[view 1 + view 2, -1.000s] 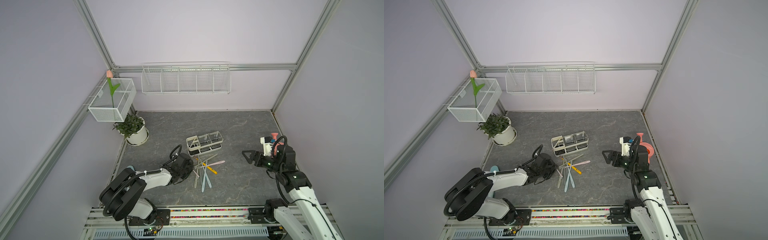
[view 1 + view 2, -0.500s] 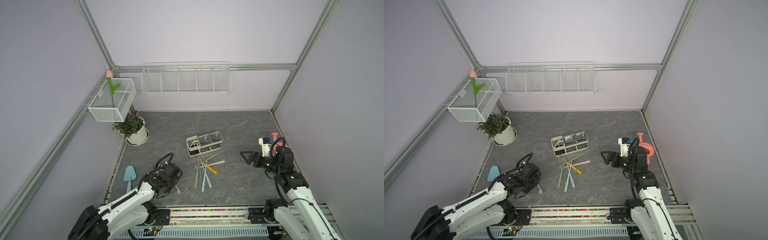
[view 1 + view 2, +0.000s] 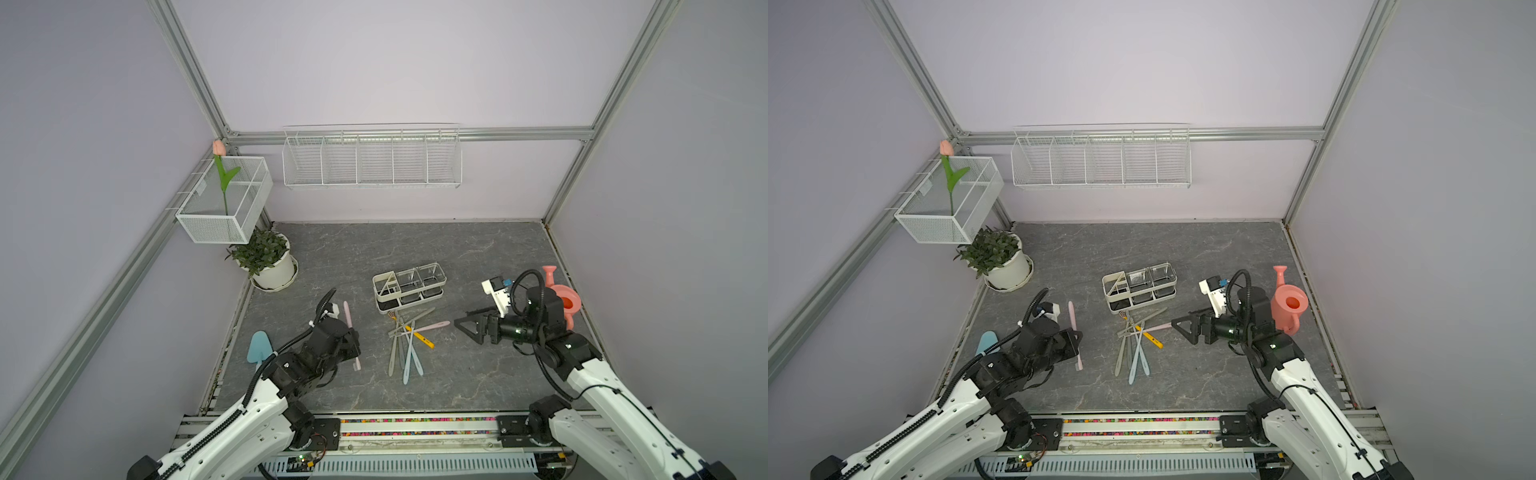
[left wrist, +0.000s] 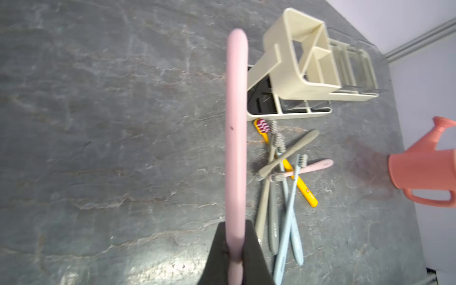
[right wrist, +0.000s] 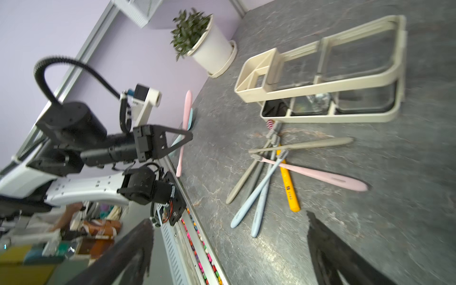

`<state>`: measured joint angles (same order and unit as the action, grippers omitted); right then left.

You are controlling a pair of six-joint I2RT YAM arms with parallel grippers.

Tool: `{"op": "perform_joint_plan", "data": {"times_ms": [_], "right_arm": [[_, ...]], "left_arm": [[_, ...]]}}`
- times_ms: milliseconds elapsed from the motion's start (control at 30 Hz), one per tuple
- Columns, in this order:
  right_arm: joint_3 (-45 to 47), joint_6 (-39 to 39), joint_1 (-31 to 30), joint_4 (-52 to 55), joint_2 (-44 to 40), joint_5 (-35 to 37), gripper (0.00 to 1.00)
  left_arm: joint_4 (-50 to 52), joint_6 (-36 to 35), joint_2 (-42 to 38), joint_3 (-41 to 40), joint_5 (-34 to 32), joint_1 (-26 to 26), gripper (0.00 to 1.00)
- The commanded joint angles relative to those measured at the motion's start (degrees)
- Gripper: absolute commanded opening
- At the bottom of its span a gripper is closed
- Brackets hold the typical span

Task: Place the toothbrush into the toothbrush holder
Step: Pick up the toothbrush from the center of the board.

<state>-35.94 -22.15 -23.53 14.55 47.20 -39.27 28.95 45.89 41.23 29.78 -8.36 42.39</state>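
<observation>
A pink toothbrush is clamped in my left gripper, which is shut on its thin neck. Its rounded handle end sticks out past the jaws, left of the pile. The cream toothbrush holder stands mid-table with two clear cups. Several loose toothbrushes lie in front of it. My right gripper hangs open and empty to the right of the pile.
A pink watering can stands at the right edge behind my right arm. A potted plant and a blue trowel sit on the left. A wire basket and a mesh box hang on the walls.
My left arm has pulled back from the pile to the left, with the pink toothbrush in its shut jaws. The right gripper has edged slightly left.
</observation>
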Motion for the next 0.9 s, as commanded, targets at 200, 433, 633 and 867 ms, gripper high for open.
{"op": "perform_joint_plan", "data": {"times_ms": [200,433,633,867], "right_arm": [[-3.8,1.1,-20.5,-5.4,2.2,5.6,0.87],[-6.5,0.8,-27.8,-7.7,9.7,12.5,0.86],[-9.8,1.2,-30.7,-13.1,16.3,17.2,0.84],[-12.2,-1.3,-30.7,-20.1,23.6,16.3,0.75]], "left_arm": [[-10.0,-3.4,-0.6,5.1,1.2,1.0,0.00],[-8.4,-1.2,0.7,9.9,-1.1,2.9,0.00],[-10.5,2.2,1.7,9.7,-2.4,5.4,0.00],[-14.5,4.0,3.3,7.8,-1.5,6.1,0.00]]}}
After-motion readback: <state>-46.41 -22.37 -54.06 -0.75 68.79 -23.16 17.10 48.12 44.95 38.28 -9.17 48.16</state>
